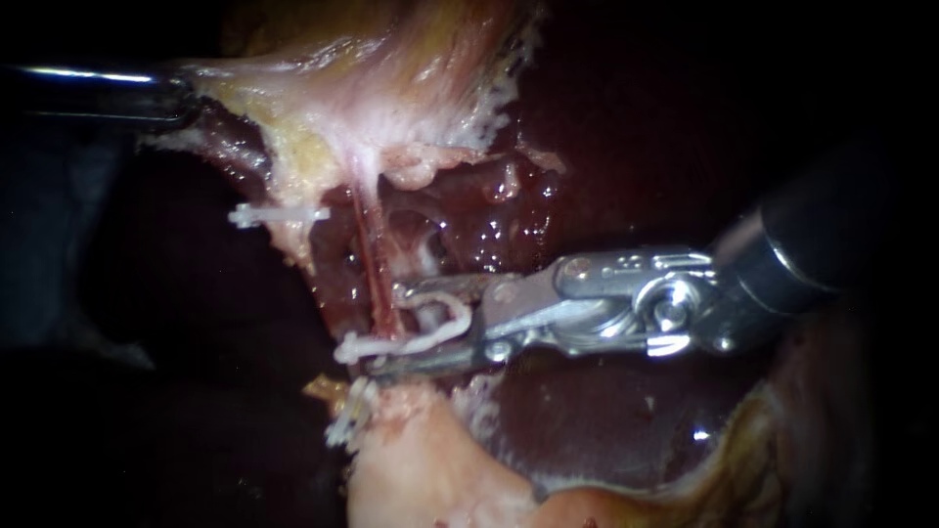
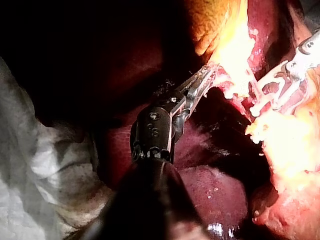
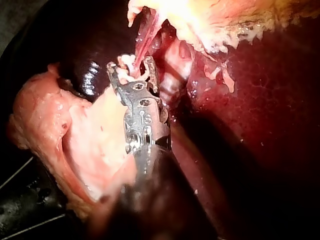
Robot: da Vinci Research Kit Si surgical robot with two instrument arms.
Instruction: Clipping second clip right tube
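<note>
A thin reddish tube (image 1: 372,264) runs down from the pale tissue (image 1: 391,88) at the top. My right instrument (image 1: 383,330) comes in from the right. Its jaws stand apart on either side of this tube and hold a white clip (image 1: 430,332) whose legs straddle it. The right wrist view shows the same jaws (image 3: 131,65) at the tube (image 3: 145,42). Another white clip (image 1: 279,213) sits higher and to the left, and a third (image 1: 347,420) lies below the jaws. My left instrument (image 2: 209,75) has its jaws shut on the pale tissue (image 2: 235,50), holding it up.
Dark red liver (image 1: 606,108) fills the background and lies under the right instrument. A pale fatty stump (image 1: 421,460) sits below the jaws. The left instrument's shaft (image 1: 98,93) crosses the upper left corner. White gauze (image 2: 45,165) lies beside the left instrument.
</note>
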